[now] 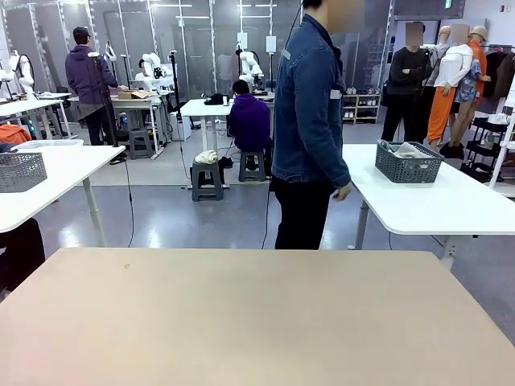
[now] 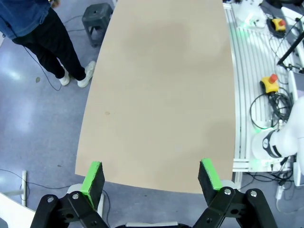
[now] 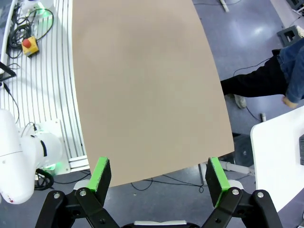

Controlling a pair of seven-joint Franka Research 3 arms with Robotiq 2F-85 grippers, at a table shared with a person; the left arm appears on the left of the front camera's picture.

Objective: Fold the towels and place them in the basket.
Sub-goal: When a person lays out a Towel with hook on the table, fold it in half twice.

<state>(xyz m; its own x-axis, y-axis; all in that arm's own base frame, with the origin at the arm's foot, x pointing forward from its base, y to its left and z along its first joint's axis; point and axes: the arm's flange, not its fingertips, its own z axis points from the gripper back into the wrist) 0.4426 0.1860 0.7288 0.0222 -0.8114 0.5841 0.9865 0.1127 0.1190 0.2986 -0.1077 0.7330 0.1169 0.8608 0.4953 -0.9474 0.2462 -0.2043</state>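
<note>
A dark grey wire-mesh basket (image 1: 409, 163) stands on a white side table (image 1: 451, 205) at the right, beyond my tan table (image 1: 257, 322). Pale blue-grey towel cloth (image 1: 406, 149) pokes above its rim; I cannot tell how many towels it holds. In the left wrist view my left gripper (image 2: 152, 171) hangs open above the short end of the tan table (image 2: 161, 95), nothing between its green pads. My right gripper (image 3: 159, 166) is open too, high over the other end of the table (image 3: 142, 85).
A person in a denim jacket (image 1: 310, 121) stands at the table's far side, side-on, a hand low near the side table. A second grey basket (image 1: 20, 170) sits on a white table at the left. Cables and red stop buttons (image 2: 271, 81) lie beside the arm bases.
</note>
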